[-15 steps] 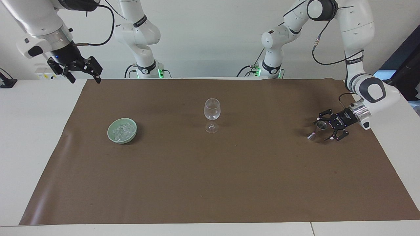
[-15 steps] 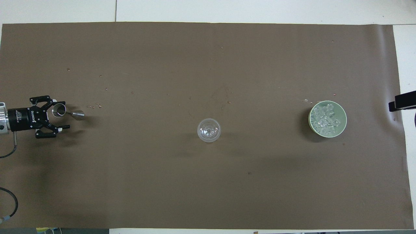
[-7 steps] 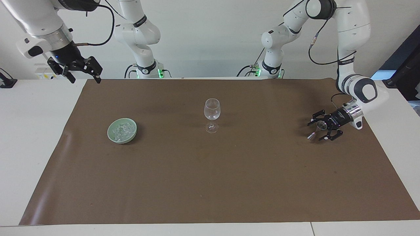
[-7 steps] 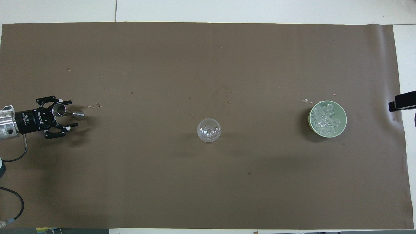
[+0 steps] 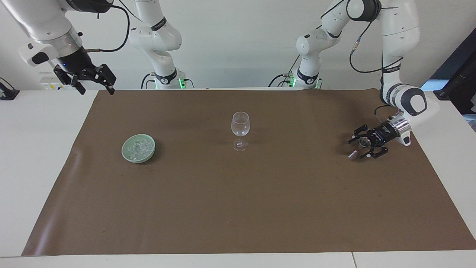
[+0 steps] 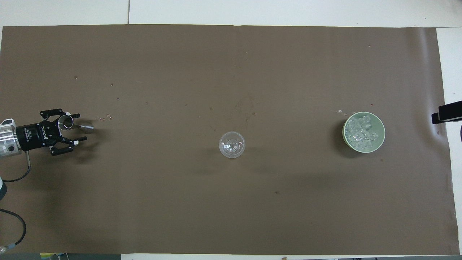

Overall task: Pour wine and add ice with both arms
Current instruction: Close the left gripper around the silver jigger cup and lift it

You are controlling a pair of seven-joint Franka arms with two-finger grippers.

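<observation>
A clear empty wine glass (image 5: 240, 124) stands upright at the mat's middle; it also shows in the overhead view (image 6: 232, 144). A pale green bowl (image 5: 137, 159) holds the ice (image 5: 139, 147) toward the right arm's end; the overhead view shows the bowl (image 6: 382, 142) and the ice (image 6: 361, 131) too. A small metal jigger (image 5: 360, 146) stands toward the left arm's end and also shows from overhead (image 6: 74, 125). My left gripper (image 5: 357, 149) lies low and level, open, its fingers on either side of the jigger (image 6: 81, 127). My right gripper (image 5: 96, 89) waits raised and open over the mat's corner.
A brown mat (image 5: 238, 208) covers most of the white table (image 5: 37, 149). Small specks lie on the mat beside the jigger (image 6: 104, 118). A dark object (image 6: 447, 112) sticks in at the overhead view's edge near the bowl.
My left gripper has slid in along the mat so its open fingers reach around the jigger, and has been almost still for the last half second. The right arm has not moved.
</observation>
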